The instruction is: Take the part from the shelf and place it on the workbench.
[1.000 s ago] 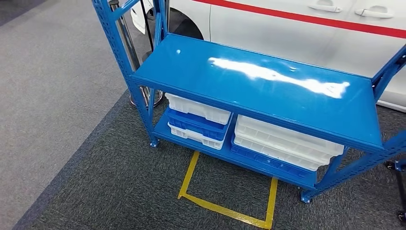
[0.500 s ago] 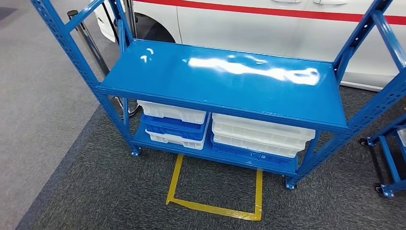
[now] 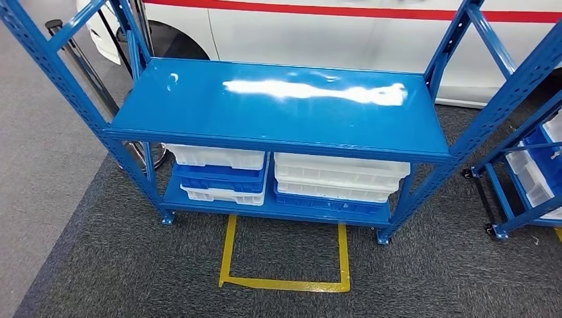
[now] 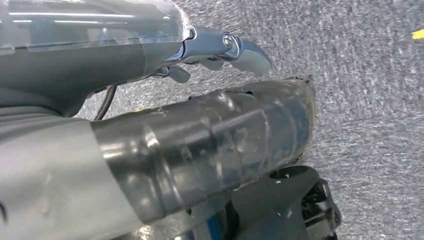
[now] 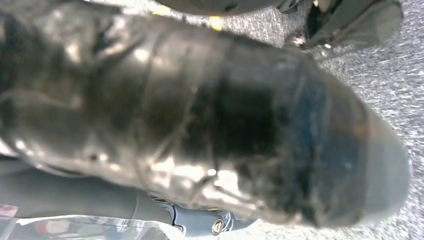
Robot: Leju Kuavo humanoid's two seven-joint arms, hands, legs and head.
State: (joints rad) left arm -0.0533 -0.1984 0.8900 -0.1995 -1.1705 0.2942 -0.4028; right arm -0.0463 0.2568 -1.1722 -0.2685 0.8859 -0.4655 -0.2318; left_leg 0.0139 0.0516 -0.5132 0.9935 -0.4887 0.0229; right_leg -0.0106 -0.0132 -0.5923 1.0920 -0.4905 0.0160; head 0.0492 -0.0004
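A white car [image 3: 344,33] stands behind the blue shelf rack [image 3: 278,119], whose lower level holds stacked white and blue trays [image 3: 338,175] where the part cannot be made out, a yellow tape square [image 3: 285,285] marks the carpet in front, and neither the left hand [image 4: 200,145] nor right hand [image 5: 215,115] grasps anything.

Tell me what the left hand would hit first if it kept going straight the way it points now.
Most likely the grey carpet. In the left wrist view the left hand hangs pointing out over bare floor, with nothing between its fingers and the carpet. Depth is unclear, so this is a judgement.
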